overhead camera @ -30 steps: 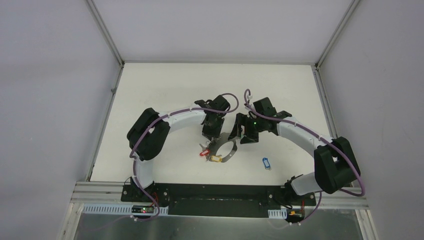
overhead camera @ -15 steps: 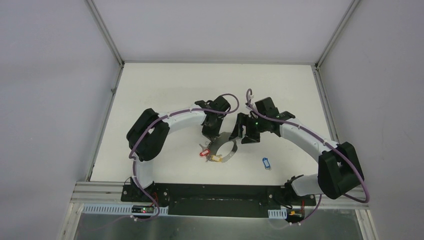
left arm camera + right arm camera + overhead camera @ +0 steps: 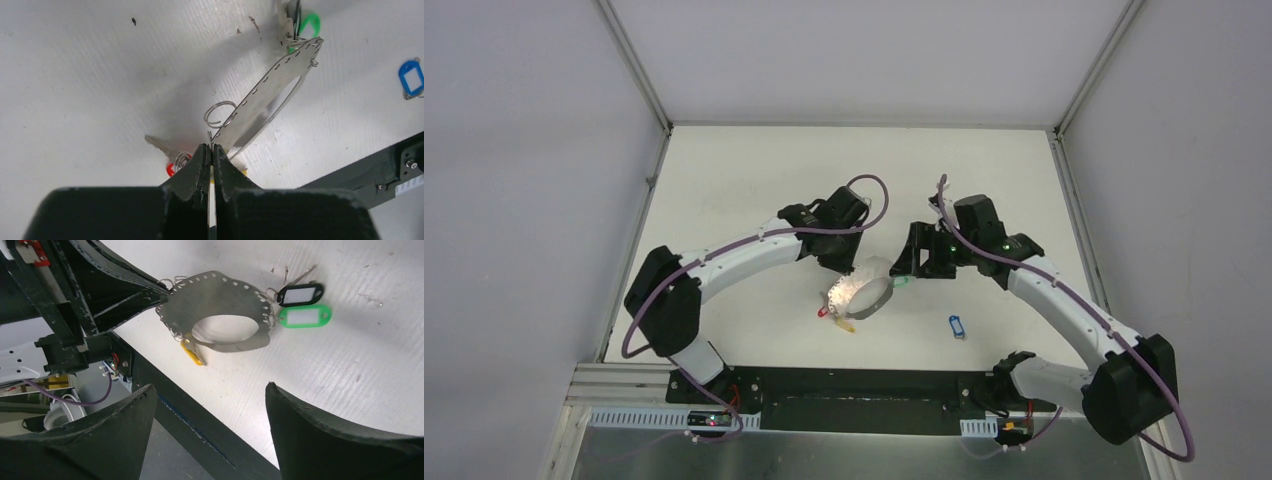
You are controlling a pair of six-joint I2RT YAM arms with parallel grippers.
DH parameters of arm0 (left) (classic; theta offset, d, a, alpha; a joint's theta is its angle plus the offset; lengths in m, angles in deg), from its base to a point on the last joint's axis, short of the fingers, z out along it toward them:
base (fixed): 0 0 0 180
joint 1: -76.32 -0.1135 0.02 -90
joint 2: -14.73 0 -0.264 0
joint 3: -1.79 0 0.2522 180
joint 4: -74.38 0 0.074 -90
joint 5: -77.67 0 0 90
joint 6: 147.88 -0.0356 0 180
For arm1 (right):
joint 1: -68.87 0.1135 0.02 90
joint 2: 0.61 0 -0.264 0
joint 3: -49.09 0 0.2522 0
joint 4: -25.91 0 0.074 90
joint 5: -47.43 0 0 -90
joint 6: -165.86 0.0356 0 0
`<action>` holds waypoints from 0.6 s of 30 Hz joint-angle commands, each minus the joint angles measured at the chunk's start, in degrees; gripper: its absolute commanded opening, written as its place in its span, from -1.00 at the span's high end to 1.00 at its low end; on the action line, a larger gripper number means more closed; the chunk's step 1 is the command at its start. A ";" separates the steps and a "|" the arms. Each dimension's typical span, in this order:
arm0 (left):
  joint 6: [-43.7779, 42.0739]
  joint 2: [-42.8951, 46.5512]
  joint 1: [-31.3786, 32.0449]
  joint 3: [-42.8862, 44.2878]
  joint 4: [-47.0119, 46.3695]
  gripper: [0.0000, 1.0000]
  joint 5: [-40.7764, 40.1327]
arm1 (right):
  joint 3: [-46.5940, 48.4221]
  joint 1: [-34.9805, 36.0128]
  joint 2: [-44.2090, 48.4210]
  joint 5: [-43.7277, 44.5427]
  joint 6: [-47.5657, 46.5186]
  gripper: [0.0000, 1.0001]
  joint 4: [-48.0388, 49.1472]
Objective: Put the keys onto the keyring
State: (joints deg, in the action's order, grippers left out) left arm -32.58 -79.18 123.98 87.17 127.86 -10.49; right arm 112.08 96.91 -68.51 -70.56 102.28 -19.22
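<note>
Left gripper (image 3: 210, 150) pinched shut on the rim of the keyring (image 3: 265, 100), now tilted up at frame centre — right gripper (image 3: 210, 386), jaws wide, has drawn back from it, so the blue-tagged key (image 3: 956, 326) at lower right remains unthreaded.

the red tag (image 3: 171, 170) and the yellow tag (image 3: 243, 173) hide mostly behind the left tool (image 3: 210, 148). the blue tag (image 3: 411, 77) is cut a bit by the picture's right edge.

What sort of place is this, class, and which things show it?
Probably a robotics lab test cell: a white table boxed by plain grey panels, with a left arm and right arm bolted at its near edge.
</note>
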 commanded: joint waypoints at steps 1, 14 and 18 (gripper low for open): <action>-1.90 8.67 0.33 -2.93 -3.76 1.00 1.97 | -1.22 -0.26 6.71 1.10 -3.61 -0.64 1.02; -11.82 20.08 0.33 -10.25 -10.96 1.00 17.24 | -10.40 -0.30 25.51 -1.54 -11.84 -0.71 15.08; -16.10 21.45 0.48 -11.70 -14.00 1.00 24.88 | -14.56 -0.26 32.17 -6.92 -17.92 -0.74 23.07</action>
State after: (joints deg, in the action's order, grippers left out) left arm -42.56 -60.89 123.96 76.46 120.11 4.44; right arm 100.08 96.82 -41.97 -72.20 91.70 -7.68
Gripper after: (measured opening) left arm 0.011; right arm 0.861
